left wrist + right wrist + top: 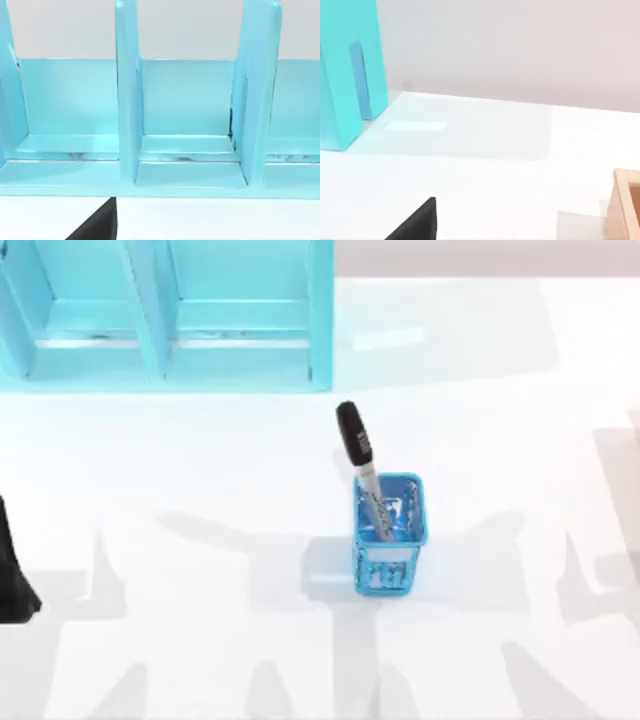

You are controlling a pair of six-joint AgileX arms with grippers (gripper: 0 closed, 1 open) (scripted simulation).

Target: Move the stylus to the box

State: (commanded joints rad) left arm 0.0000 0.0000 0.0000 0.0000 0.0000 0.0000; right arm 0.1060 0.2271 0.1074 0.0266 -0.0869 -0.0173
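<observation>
The left arm (14, 575) shows as a dark shape at the table's left edge, near side, low and parked. A black part of each gripper's own hardware juts into its wrist view, the left (97, 224) and the right (417, 224).

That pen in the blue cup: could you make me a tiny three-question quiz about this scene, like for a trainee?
1. True or false: the stylus lies flat on the table.
2. What holds the stylus? A) the blue cup B) the turquoise shelf unit C) a gripper
3. Fill in: the stylus's black cap leans toward the ____ shelf unit.

Key
1. False: it stands tilted in the cup.
2. A
3. turquoise
</observation>
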